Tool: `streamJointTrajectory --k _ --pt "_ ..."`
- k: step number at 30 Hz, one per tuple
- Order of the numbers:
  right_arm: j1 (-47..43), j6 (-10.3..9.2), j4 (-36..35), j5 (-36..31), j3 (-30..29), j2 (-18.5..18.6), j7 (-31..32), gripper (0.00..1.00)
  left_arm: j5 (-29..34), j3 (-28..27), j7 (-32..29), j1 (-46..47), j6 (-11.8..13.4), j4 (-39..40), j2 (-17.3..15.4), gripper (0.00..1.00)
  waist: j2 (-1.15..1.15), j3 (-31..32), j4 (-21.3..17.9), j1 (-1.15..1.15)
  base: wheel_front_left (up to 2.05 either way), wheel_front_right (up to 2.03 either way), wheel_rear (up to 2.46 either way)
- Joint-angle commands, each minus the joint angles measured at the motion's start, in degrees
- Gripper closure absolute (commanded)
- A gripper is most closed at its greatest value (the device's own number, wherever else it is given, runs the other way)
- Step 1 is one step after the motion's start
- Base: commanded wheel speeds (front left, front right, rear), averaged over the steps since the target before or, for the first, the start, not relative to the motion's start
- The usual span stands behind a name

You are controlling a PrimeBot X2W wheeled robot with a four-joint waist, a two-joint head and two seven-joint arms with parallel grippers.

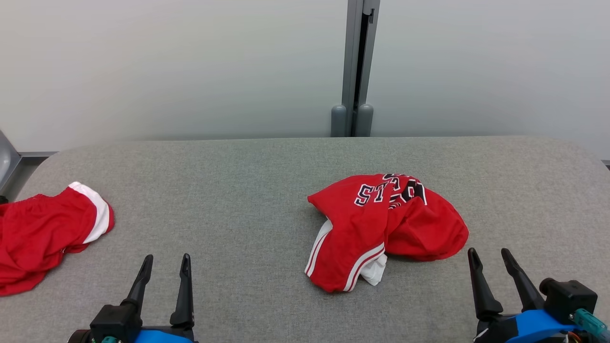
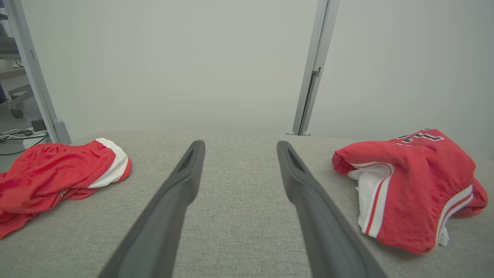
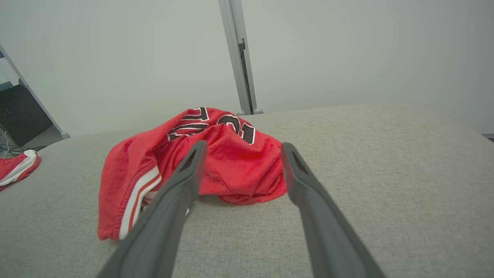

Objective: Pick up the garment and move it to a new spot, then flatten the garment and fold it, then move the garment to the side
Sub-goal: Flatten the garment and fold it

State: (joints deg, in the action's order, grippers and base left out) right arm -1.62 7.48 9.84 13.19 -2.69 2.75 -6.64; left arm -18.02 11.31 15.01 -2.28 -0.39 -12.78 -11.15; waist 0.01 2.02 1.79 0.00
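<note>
Head view is showing a crumpled red mesh garment with white stripes and black letters (image 1: 386, 224) lying near the middle of the grey soft-topped counter (image 1: 238, 181), just ahead of the right gripper (image 1: 488, 252). It is looking light, soft and floppy, so I am guessing a pinch on the striped edge is going to hold best. I am counting two red garments: this one and a red cloth with a white band (image 1: 47, 233) at the far left. I am counting two grippers; that one and the left gripper (image 1: 167, 258) are both showing jaws wide apart, holding nothing.
</note>
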Motion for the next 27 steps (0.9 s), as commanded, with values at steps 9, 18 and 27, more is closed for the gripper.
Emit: streamJointTrajectory --k 9,18,27 --pt "-0.32 0.03 -0.15 0.32 1.15 0.25 0.02 0.00 2.04 -1.42 0.24 -0.37 -1.61 -0.73 1.16 0.00 -0.01 -0.01 0.55 0.00 0.00 0.00 0.00" --pt "2.34 0.03 1.95 7.94 10.61 0.23 4.32 0.00 3.15 -1.81 0.24 0.85 -2.96 -1.09 2.22 0.00 -0.01 -0.89 1.50 0.00 0.00 0.00 0.00" --pt "9.85 0.03 15.35 21.58 21.74 0.27 8.16 0.00 3.73 -1.68 0.24 1.79 -4.04 -1.21 2.64 0.00 -0.01 -2.51 4.18 0.00 0.00 0.00 0.00"
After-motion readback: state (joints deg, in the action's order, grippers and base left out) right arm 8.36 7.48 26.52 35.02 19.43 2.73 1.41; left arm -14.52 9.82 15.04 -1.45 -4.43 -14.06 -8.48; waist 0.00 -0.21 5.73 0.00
